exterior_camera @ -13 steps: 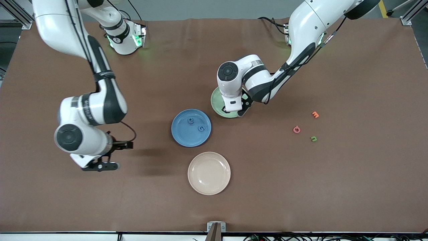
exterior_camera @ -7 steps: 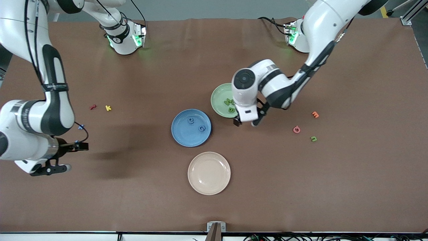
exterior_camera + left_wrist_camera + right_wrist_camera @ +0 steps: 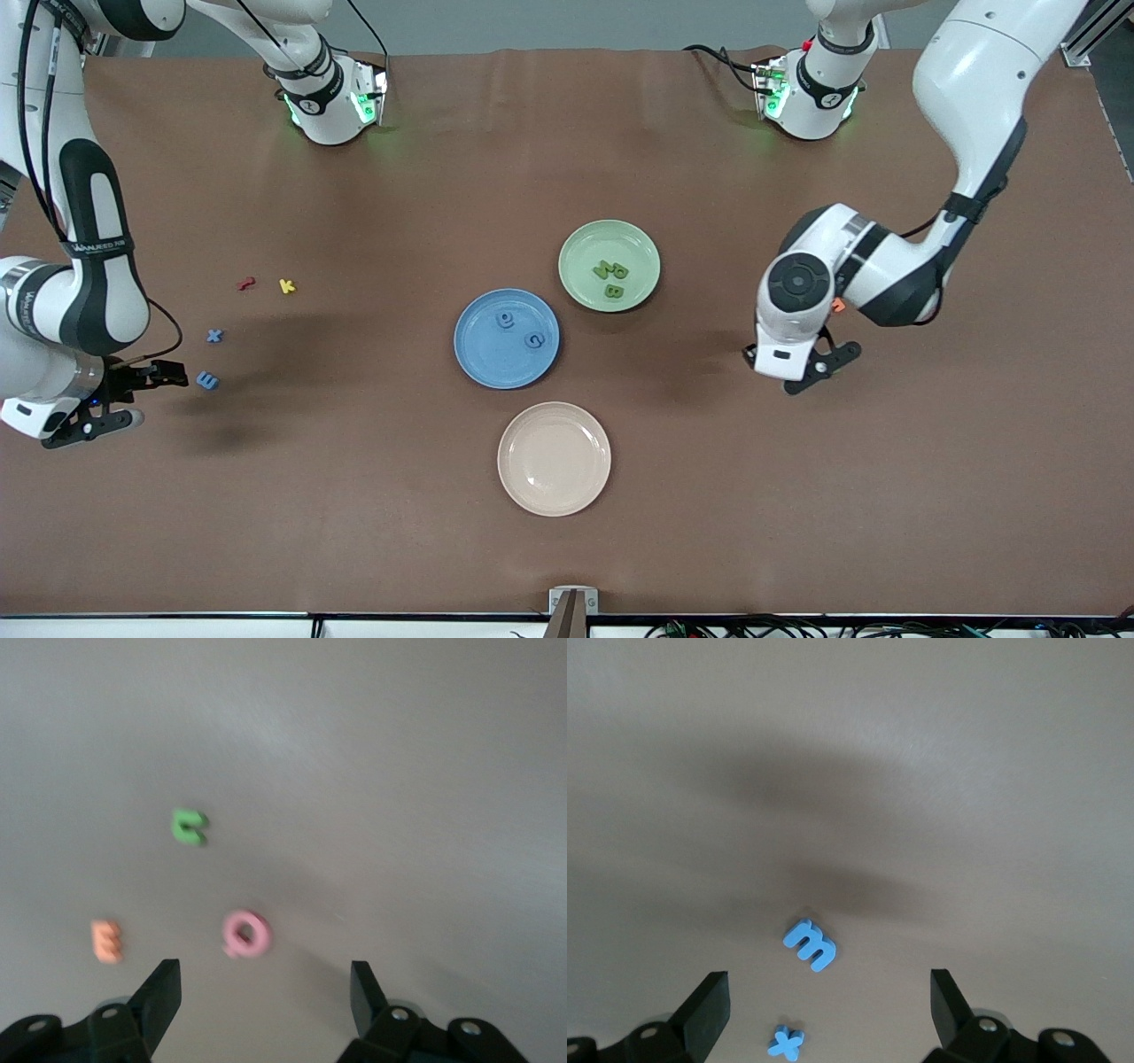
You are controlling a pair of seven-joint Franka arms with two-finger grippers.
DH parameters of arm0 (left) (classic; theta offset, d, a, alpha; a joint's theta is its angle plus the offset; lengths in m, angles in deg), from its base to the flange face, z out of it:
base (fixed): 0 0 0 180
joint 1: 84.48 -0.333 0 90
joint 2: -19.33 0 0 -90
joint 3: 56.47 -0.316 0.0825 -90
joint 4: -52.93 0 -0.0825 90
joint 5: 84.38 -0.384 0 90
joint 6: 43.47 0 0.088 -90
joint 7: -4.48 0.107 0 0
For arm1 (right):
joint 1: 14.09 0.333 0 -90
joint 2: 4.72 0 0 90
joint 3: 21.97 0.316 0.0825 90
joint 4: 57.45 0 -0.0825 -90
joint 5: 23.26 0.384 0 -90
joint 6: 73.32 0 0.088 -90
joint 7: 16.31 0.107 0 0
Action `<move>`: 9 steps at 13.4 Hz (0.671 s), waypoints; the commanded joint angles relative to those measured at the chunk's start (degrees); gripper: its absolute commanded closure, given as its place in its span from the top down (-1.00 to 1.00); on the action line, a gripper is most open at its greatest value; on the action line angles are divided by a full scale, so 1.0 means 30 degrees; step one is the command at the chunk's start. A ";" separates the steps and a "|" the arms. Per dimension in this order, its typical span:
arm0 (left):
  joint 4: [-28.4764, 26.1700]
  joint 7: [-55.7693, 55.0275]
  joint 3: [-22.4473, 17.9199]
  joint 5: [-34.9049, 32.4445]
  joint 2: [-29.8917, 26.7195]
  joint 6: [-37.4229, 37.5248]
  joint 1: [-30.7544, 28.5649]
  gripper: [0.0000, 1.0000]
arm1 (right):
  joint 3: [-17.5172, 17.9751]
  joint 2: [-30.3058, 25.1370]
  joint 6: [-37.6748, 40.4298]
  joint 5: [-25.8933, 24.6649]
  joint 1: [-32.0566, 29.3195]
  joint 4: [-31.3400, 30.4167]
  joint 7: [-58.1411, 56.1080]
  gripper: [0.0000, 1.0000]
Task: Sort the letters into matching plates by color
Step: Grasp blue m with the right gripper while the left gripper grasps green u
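table cover (image 3: 567, 549): plain brown, no pattern
blue plate (image 3: 474, 350): glossy blue; two blue letters (image 3: 518, 329) in it
pale green plate (image 3: 580, 248): pale green; three darker green letters (image 3: 611, 275) in it
cream-beige plate (image 3: 554, 458): cream-beige
ahead of left gripper (image 3: 266, 988), black fingers: green letter (image 3: 189, 827), pink letter (image 3: 245, 935), orange letter (image 3: 107, 941)
ahead of right gripper (image 3: 830, 1001), black fingers: blue m (image 3: 809, 944), blue x (image 3: 786, 1043)
red letter (image 3: 246, 283), yellow k (image 3: 286, 285): side by side
arms: white with black joints
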 commanded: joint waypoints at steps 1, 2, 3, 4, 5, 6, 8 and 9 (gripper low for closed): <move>-0.0500 0.3765 0.0216 -0.0472 -0.0036 -0.1259 -0.1990 0.65 | 0.0406 -0.0507 -0.1881 -0.0348 -0.0261 -0.1962 -0.0296 1.00; -0.0705 0.4796 0.0187 -0.0472 0.0082 -0.1874 -0.2550 0.63 | 0.0435 -0.0478 -0.2672 -0.0319 -0.0261 -0.2490 -0.0296 1.00; -0.0997 0.5793 0.0158 -0.0704 0.0199 -0.2664 -0.3107 0.60 | 0.0436 -0.0478 -0.3115 -0.0318 -0.0232 -0.2872 -0.0267 1.00; -0.1261 0.6673 0.0158 -0.1170 0.0374 -0.3397 -0.3895 0.57 | 0.0436 -0.0478 -0.3410 -0.0318 -0.0232 -0.3224 -0.0296 1.00; -0.1525 0.7435 0.0187 -0.1378 0.0695 -0.4303 -0.4686 0.57 | 0.0436 -0.0478 -0.3732 -0.0289 -0.0232 -0.3518 -0.0267 0.99; -0.1875 0.8023 0.0187 -0.1380 0.0872 -0.5298 -0.5274 0.55 | 0.0465 -0.0478 -0.4112 -0.0260 -0.0232 -0.3869 -0.0267 0.99; -0.2084 0.8584 0.0187 -0.1380 0.1253 -0.6097 -0.5806 0.45 | 0.0465 -0.0390 -0.4757 -0.0260 -0.0261 -0.4251 -0.0267 0.98; -0.1997 0.8557 0.0187 -0.1380 0.1632 -0.6186 -0.5808 0.36 | 0.0465 -0.0390 -0.4992 -0.0231 -0.0261 -0.4398 -0.0267 0.98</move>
